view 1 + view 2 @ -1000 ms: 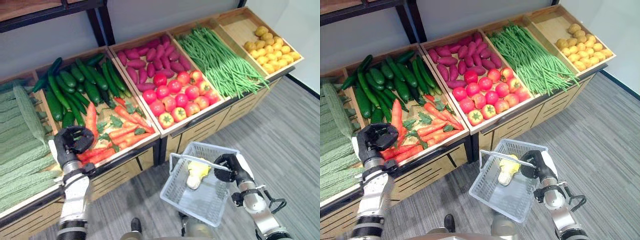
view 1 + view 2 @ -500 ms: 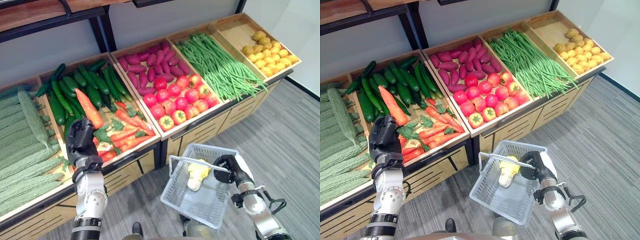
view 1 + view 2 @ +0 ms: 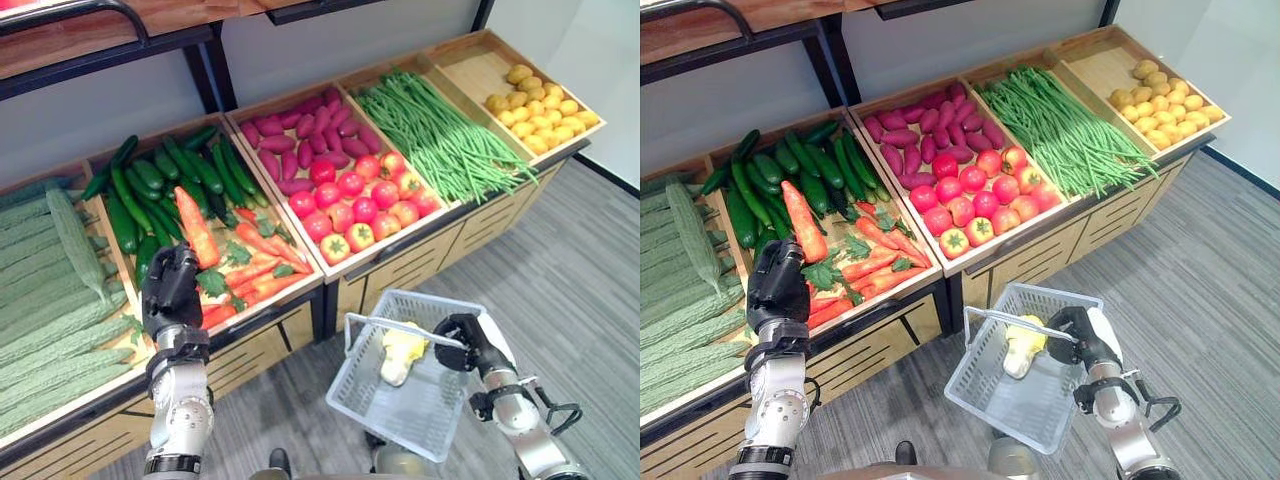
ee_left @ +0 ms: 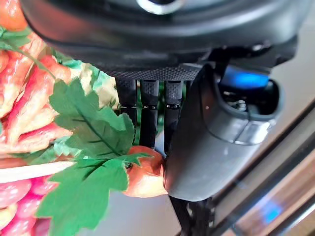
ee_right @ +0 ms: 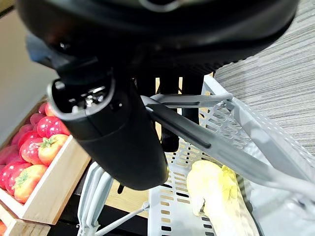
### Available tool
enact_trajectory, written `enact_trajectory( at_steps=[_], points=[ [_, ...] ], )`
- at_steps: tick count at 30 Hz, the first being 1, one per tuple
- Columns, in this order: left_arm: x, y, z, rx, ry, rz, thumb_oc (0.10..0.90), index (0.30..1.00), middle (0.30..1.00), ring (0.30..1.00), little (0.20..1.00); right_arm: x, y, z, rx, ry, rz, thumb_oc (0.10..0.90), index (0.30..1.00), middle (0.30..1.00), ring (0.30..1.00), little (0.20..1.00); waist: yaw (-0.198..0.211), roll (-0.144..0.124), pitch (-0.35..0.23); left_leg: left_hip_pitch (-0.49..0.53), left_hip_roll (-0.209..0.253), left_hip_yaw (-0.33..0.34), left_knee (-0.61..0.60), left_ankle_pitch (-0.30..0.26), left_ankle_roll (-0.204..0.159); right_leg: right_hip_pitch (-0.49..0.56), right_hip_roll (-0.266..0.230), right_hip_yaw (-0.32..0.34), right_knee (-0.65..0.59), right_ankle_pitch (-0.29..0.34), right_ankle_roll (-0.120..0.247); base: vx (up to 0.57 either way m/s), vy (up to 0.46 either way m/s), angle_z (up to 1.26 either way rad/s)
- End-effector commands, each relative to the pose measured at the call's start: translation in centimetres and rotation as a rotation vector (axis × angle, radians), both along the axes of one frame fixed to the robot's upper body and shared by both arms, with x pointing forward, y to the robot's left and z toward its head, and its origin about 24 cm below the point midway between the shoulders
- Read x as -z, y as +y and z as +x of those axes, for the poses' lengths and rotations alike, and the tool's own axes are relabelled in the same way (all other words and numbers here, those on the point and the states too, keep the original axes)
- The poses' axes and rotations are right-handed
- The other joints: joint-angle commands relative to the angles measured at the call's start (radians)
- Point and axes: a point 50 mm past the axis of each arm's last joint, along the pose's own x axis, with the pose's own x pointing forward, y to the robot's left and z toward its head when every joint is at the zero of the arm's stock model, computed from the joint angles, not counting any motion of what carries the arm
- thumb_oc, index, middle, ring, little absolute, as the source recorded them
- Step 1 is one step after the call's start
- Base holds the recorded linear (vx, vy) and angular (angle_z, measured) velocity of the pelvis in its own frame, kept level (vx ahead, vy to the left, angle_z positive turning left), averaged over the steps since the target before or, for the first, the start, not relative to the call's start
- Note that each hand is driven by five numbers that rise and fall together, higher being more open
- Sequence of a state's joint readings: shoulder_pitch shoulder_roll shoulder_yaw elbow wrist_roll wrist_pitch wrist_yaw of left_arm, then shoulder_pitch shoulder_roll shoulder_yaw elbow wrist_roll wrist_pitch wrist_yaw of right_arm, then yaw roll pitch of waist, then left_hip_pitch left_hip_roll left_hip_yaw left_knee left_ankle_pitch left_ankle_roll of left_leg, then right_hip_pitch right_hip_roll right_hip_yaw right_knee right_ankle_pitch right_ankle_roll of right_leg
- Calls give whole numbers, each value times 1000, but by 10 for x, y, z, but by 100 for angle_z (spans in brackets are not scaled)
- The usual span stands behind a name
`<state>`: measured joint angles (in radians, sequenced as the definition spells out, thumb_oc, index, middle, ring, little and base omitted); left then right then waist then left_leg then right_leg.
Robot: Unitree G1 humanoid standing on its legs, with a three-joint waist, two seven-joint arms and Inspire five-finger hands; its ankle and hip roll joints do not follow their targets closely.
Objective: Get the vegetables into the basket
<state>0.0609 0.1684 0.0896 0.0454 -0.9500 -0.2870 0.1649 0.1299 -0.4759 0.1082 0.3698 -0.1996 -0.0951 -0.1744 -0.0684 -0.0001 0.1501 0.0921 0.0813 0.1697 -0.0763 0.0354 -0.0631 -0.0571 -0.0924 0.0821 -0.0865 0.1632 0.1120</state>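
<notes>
Since 1 s ago the left hand point(image 3: 171, 291) has lifted off the heap of loose carrots at the front of the crate and now holds an orange carrot with a green leafy top point(image 3: 197, 228) raised above it, the root slanting up and away over the dark green cucumbers point(image 3: 168, 180). In the left wrist view the fingers point(image 4: 147, 110) and thumb are curled round the carrot's leafy end, pinching it.

The right hand point(image 3: 463, 337) has stayed put beside the stand, its fingers wrapped round the grey wire handle point(image 5: 189, 129) of the pale grey perforated plastic basket point(image 3: 378, 402), which hangs tilted over the grey striped carpet floor point(image 3: 560, 290). 1 pale yellow leafy vegetable point(image 3: 401, 351) lies inside the basket near the handle.

The carrot is well apart from the basket, above the wooden crate point(image 3: 262, 310) of carrots and cucumbers. The next crate holds purple sweet potatoes point(image 3: 298, 135) at the back and red tomatoes point(image 3: 358, 194) at the front. Beyond it lie long green beans point(image 3: 439, 137), then small yellow potatoes point(image 3: 536, 101) at the far end. Ridged pale green bitter gourds point(image 3: 50, 290) fill the crate on the robot's left.
</notes>
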Motion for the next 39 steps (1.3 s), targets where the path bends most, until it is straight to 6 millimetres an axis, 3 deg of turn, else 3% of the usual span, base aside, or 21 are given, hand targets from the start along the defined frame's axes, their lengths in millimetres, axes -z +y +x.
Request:
enact_trajectory(
  at_steps=[1,7,8,11,12,13,15,16,17,22,26,33,39],
  points=[
    [-57,8,11,54,-252,220,400,300,300,300,300,-45,0,28,-37,-259,4,400,300,300,300,300,13,-80,-57,-36,-31,-54,129,-132,33,-3,-92,5,5,-31,71,-36,86,-3],
    [-60,0,16,79,-279,192,400,300,300,300,300,-42,1,27,-29,-249,7,400,300,300,300,300,12,-101,-52,-39,-53,-49,137,-145,50,-20,-109,16,28,-16,84,-27,90,-4],
    [-64,-5,19,109,-300,192,400,300,300,300,300,-44,0,27,-27,-257,5,400,300,300,300,300,5,-114,-48,-36,-67,-40,131,-146,60,-35,-119,28,36,7,99,-39,106,-3],
    [-64,-6,19,109,-300,192,400,300,300,300,300,-44,0,27,-27,-257,5,400,300,300,300,300,6,-115,-47,-35,-68,-39,130,-146,61,-35,-119,30,36,8,100,-32,72,-7],
    [-67,-10,20,134,-322,197,400,300,300,300,300,-43,-1,26,-21,-251,-3,400,300,300,300,300,-2,-127,-45,-34,-88,-24,123,-146,72,-61,-131,52,38,73,118,-93,138,-9],
    [-68,-9,20,132,-326,198,400,300,300,300,300,-43,0,27,-23,-253,-3,400,300,300,300,300,-3,-126,-43,-39,-89,-15,123,-143,75,-73,-131,57,41,79,119,-177,186,-23],
    [-70,-9,20,141,-330,212,400,300,300,300,300,-41,3,28,-24,-248,7,400,300,300,300,300,11,-118,-33,-50,-80,16,117,-132,81,-93,-134,-4,91,54,109,-156,65,-37],
    [-70,-9,20,141,-330,212,400,300,300,300,300,-41,3,28,-24,-249,7,400,300,300,300,300,10,-118,-34,-51,-79,15,116,-131,81,-95,-134,-4,94,52,109,-119,20,-43],
    [-72,-9,21,144,-340,209,400,300,300,300,300,-40,4,30,-24,-245,9,400,300,300,300,300,18,-109,-29,-56,-68,27,112,-122,82,-84,-134,-52,138,21,89,-90,29,-43],
    [-79,-13,22,178,-360,246,400,300,300,300,300,-42,3,30,-26,-252,7,400,300,300,300,300,27,-92,-32,-63,-48,74,122,-117,84,-40,-131,-114,245,-65,68,-94,14,-28],
    [-79,-10,20,170,-356,278,400,300,300,300,300,-42,1,28,-14,-252,11,400,300,300,300,300,39,-102,-59,-58,-45,135,118,-110,72,-9,-146,-169,195,-63,74,3,-59,-32],
    [-74,-7,18,161,-333,268,400,300,300,300,300,-42,-5,19,-2,-243,1,400,300,300,300,300,20,-93,-67,-35,-15,167,100,-84,45,25,-103,-182,108,-104,61,37,-155,-39],
    [-70,-17,18,189,-344,209,400,300,300,300,300,-51,-15,16,27,-279,-24,400,300,300,300,300,-8,-56,-61,-4,31,177,45,-32,10,42,-51,-170,83,-129,39,17,-157,-17]
  ],
)
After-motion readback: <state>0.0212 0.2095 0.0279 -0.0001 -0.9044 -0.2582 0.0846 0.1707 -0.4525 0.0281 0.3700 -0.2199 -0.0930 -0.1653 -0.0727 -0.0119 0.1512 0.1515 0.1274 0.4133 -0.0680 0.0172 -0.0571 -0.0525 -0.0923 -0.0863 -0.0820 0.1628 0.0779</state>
